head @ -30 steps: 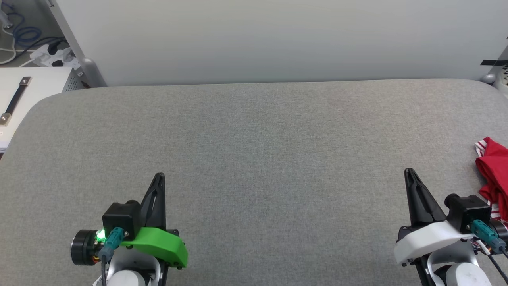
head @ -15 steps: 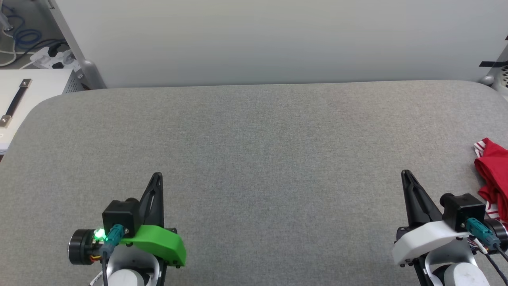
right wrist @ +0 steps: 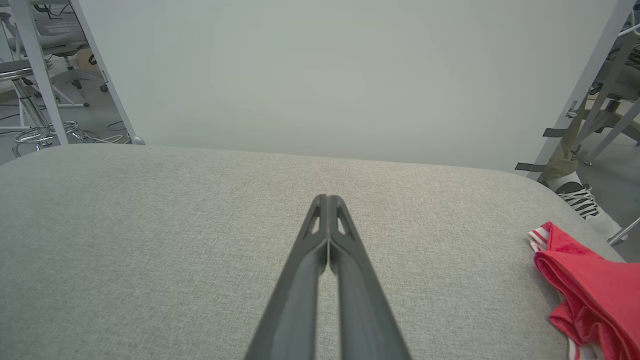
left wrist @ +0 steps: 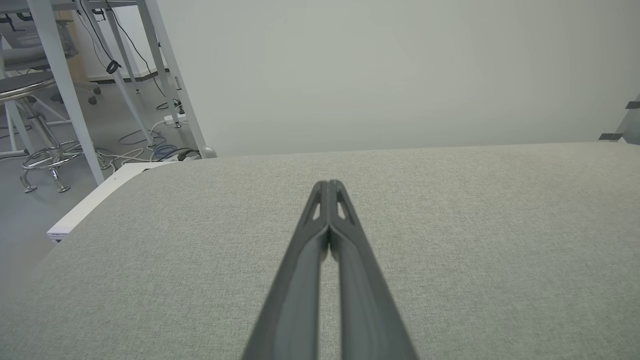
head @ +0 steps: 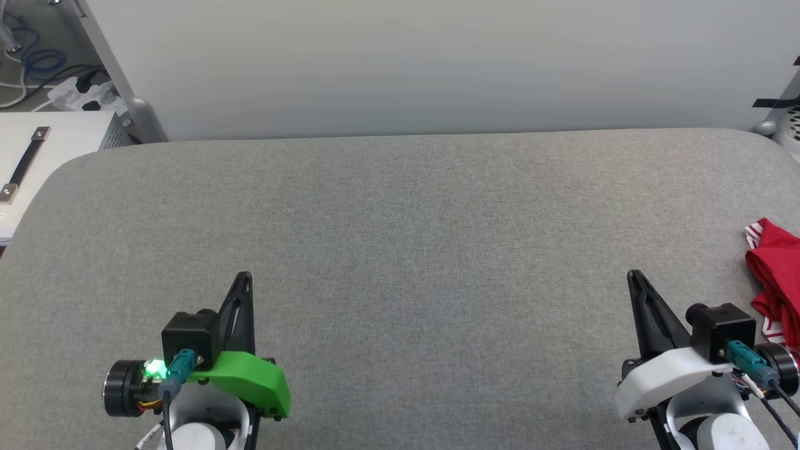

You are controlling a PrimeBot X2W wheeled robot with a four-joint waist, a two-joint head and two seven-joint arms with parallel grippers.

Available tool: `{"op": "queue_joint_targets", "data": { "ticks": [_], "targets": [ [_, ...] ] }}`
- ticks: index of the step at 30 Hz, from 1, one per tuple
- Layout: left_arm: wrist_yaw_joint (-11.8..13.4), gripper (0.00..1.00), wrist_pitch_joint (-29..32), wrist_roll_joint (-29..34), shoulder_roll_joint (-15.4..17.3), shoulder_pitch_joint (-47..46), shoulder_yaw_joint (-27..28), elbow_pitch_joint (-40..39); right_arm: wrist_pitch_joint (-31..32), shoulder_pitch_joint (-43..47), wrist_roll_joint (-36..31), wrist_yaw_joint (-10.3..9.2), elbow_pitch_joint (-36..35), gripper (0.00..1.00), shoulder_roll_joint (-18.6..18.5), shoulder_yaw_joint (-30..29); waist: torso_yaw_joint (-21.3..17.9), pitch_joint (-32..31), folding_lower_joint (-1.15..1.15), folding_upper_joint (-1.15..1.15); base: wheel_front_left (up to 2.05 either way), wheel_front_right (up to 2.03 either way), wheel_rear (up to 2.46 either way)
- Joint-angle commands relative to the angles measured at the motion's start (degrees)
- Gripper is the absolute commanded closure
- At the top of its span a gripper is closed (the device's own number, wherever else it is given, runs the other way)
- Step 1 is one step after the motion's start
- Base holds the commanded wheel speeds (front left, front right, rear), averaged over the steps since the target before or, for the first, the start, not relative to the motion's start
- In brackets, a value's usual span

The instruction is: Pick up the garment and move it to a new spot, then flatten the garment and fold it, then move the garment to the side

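My grey bench [head: 400,237] has drifted slightly in the head view, which I judge to be camera motion, so the task stands unchanged. The red garment [head: 774,275] lies bunched at its right edge. Right claw [head: 634,275] and left claw [head: 244,275] are pinched shut, empty.

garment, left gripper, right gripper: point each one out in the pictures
garment [head: 778,275]: head view, red fabric of the crumpled body
left gripper [head: 244,276]: head view, tips of its closed fingers
right gripper [head: 635,275]: head view, tips of its closed fingers
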Motion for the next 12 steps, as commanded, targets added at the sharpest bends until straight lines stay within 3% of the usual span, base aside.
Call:
{"op": "queue_joint_targets", "data": {
  "ticks": [1,12],
  "targets": [
    [0.52,1.00,0.34,0.72,-0.34,0.80,0.31,-0.33,0.36,0.87,-0.58,-0.04,-0.43,1.00,0.42,0.05,-0.01,-0.03,0.00,0.00,0.00,0.00,0.00],
    [1.16,1.00,1.61,1.66,-0.38,0.89,0.60,-0.83,1.62,0.98,-1.70,-0.05,-0.65,1.00,0.54,0.17,-0.06,-0.28,0.00,0.00,0.00,0.00,0.00]
  ]
}}
